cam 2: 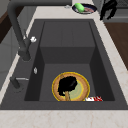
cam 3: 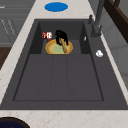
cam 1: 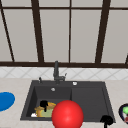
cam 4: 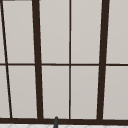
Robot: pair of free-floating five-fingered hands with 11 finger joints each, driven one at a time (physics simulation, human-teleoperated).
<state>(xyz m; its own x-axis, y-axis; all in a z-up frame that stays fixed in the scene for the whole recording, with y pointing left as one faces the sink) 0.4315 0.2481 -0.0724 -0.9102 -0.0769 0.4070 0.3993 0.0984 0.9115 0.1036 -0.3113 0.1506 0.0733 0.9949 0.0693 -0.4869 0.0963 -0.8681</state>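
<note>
Left hand down in the basin on the brush, right hand idle at the front right corner.

My left hand (cam 2: 67, 84) has its fingers (cam 3: 60, 37) curled round the top of a wooden-handled brush (cam 2: 66, 95), so the thing lies directly under them, not off to a side. The handle's long axis runs left to right across the basin, tilted rather than flat. Brush and hand sit over a yellow-rimmed plate (cam 2: 83, 87) on the basin floor, in the sink's left compartment near its front edge. A small red-and-white item (cam 2: 93, 99) lies just beside the plate. My right hand (cam 1: 106, 120) hangs over the surface at the sink's front right corner, well apart, fingers drooping loosely, near a dark bowl (cam 2: 85, 8).
</note>
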